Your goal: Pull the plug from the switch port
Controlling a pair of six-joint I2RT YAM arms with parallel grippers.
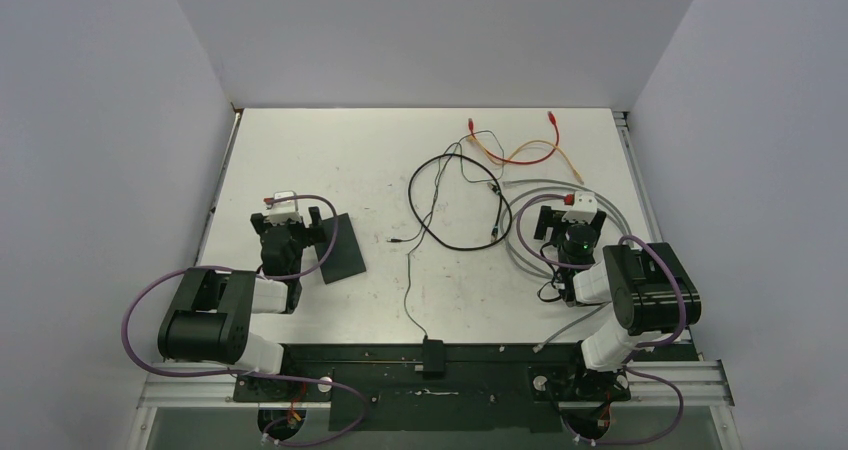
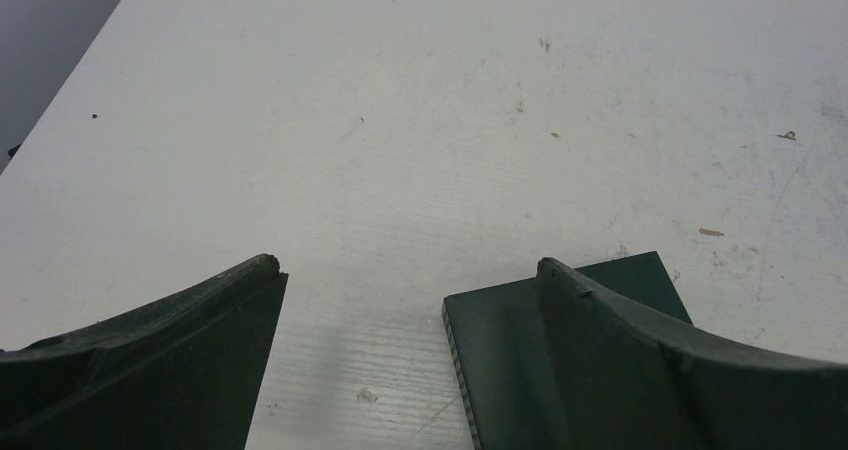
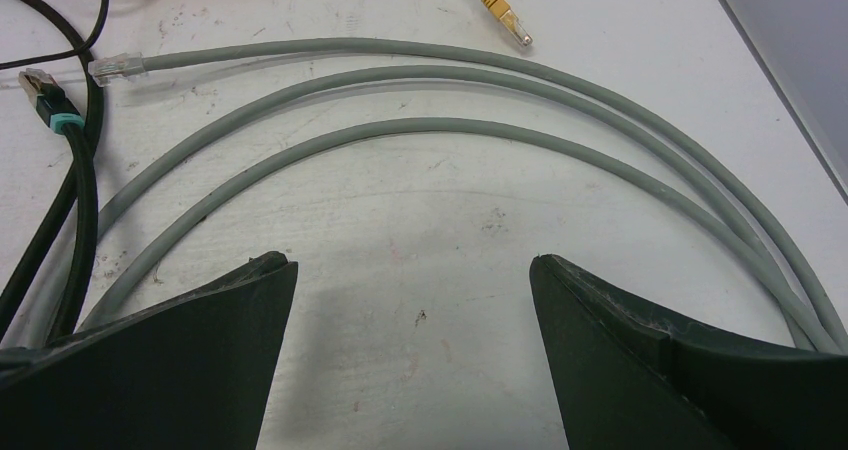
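From my remote station: the switch point(image 1: 338, 250) lies flat on the left half of the white table point(image 1: 330, 150). My left gripper point(image 2: 405, 265) is over its left edge with fingers spread wide and nothing between them. Its right finger point(image 2: 640, 360) is above the box, perhaps touching it. On the right, my right gripper point(image 3: 410, 262) hangs open and empty over loops of grey cable point(image 3: 420, 123).

Bright, even overhead light. Soft shadows fall on the white table point(image 1: 330, 160) beside the near fingers point(image 3: 180, 370). No glare, all views sharp.
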